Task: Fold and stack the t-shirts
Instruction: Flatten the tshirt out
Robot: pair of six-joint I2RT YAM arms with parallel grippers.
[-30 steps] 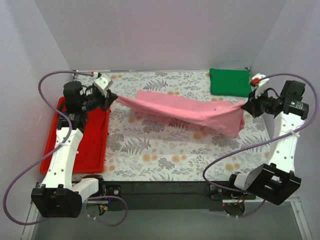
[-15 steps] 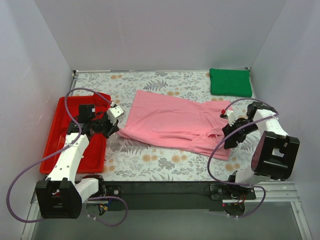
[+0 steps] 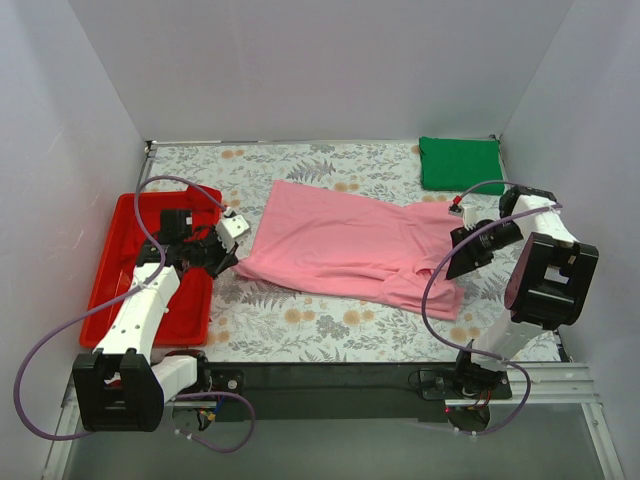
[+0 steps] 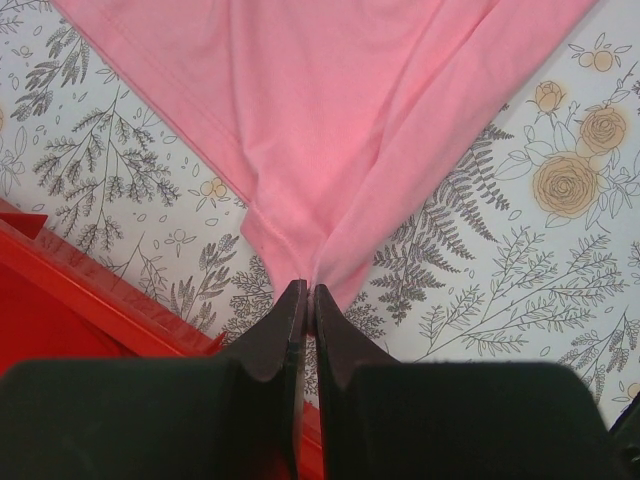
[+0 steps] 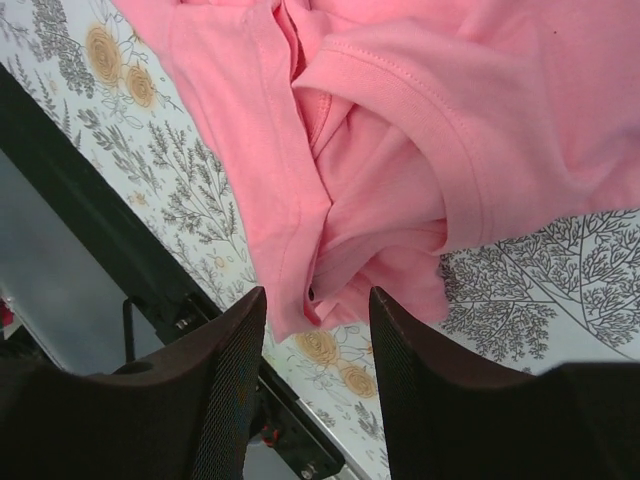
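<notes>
The light pink t-shirt (image 3: 345, 245) lies spread across the middle of the floral table, its right end crumpled into folds (image 5: 350, 190). My left gripper (image 3: 228, 262) is shut on the shirt's left corner (image 4: 300, 250), low over the table beside the red tray. The black fingers meet with pink cloth pinched between their tips. My right gripper (image 3: 455, 265) hovers open just off the shirt's right end, with nothing between its fingers (image 5: 225, 370). The dark green t-shirt (image 3: 459, 164) rests folded at the back right corner.
The red plastic tray (image 3: 120, 275) sits at the left edge, under my left arm. White walls close in the table on three sides. A black rail (image 3: 330, 375) runs along the near edge, also visible in the right wrist view.
Both arms lowered the stretched pink shirt onto the table. The right gripper let go of its end and opened, then drew back slightly. The left gripper kept its hold.
</notes>
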